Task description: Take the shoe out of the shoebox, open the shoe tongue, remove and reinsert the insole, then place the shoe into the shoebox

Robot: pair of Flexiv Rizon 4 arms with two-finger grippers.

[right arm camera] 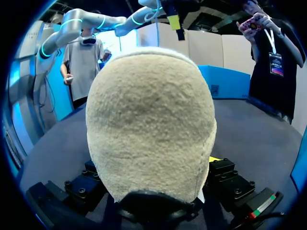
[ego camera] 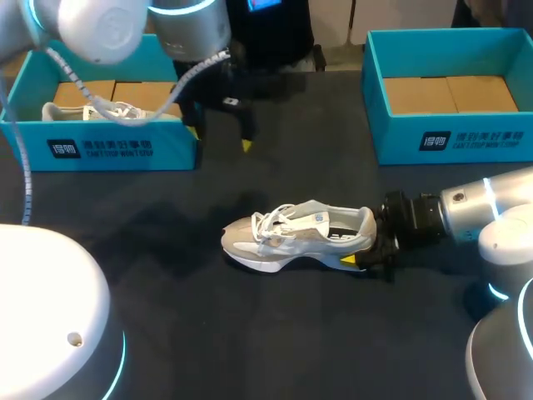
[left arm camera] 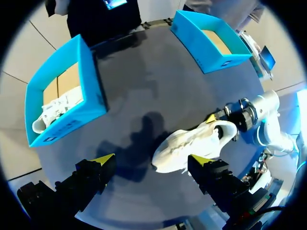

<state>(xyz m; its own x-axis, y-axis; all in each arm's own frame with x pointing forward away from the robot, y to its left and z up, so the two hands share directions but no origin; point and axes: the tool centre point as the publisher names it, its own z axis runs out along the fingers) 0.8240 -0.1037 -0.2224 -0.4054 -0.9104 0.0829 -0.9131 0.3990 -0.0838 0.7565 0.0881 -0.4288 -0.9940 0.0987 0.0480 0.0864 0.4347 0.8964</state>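
Mostly hidden behind the heel it clasps, the right end effector [ego camera: 362, 243] grips the shoe [ego camera: 291, 237] standing mid-tabletop [ego camera: 158, 258], toe pointing left, while the left end effector [ego camera: 219, 138] hangs open above the tabletop, just left of centre.

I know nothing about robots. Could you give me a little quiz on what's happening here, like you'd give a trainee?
1. True or false: the left jaws are holding the shoe.
2. Which part of the shoe do the right jaws grip? A toe, B heel, C laces.
3. Fill in: the other shoe sits in the ____ box.

Key: 1 false, they hover open, apart from it; 2 B; 3 left box.
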